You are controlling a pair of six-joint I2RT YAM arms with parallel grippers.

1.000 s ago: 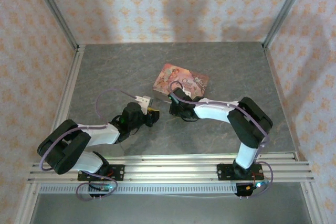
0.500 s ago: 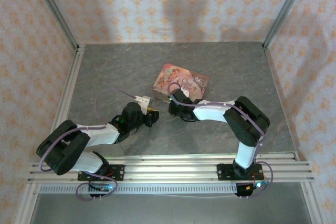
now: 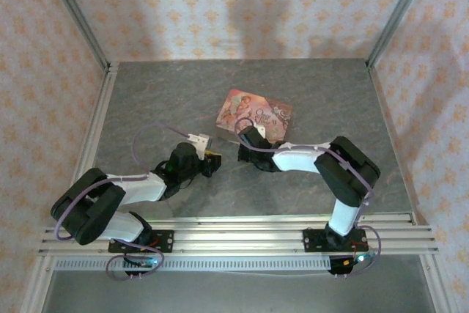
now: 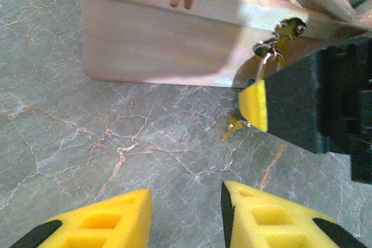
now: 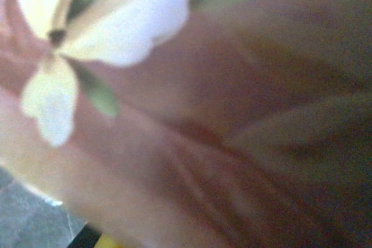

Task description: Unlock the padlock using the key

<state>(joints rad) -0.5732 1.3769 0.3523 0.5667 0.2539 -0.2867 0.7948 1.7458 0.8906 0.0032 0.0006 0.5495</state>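
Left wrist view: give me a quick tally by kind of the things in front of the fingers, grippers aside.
pink box: 1
padlock: 1
key: 1
Total: 3

Overhead, two wrist close-ups; shared box (image 3: 254,115)
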